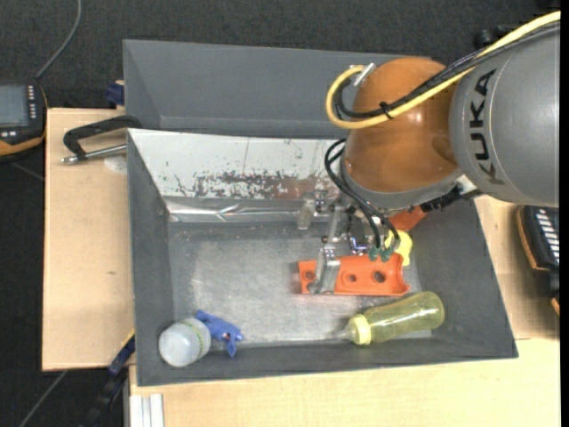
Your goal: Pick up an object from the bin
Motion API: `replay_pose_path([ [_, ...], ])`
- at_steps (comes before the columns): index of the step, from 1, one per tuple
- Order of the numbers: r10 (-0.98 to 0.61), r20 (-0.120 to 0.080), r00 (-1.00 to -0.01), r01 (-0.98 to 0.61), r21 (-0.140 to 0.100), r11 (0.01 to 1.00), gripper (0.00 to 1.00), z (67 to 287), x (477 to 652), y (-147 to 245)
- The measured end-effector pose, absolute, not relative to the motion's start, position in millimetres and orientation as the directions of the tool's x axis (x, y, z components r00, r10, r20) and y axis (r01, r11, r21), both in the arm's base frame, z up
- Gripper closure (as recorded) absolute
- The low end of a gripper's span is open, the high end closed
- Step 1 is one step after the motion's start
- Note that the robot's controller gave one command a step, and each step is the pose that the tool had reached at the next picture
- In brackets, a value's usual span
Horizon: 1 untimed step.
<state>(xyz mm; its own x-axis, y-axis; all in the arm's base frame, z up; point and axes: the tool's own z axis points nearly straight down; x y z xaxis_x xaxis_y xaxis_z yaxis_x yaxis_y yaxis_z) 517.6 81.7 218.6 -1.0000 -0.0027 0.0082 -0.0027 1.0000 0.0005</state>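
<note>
The gripper [327,269] rests low on the left end of a flat orange plastic bracket [366,279] with round holes, and I cannot tell whether it is clenched. In the grey metal bin [149,265], a translucent yellow bottle [398,317] lies just to its lower right. A small white bottle with a blue spray head lies well off to its lower left. The arm [520,105] bends steeply down.

The only readable text is the black brand name "KUKA", running sideways along the grey arm [520,114].
</note>
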Motion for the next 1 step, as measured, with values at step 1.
replay_pose_path([
  [1, -0.001, -0.001, -1.000, -0.001, 0.001, 1.000, 0.00, 223.2, 519.1, 81.2],
])
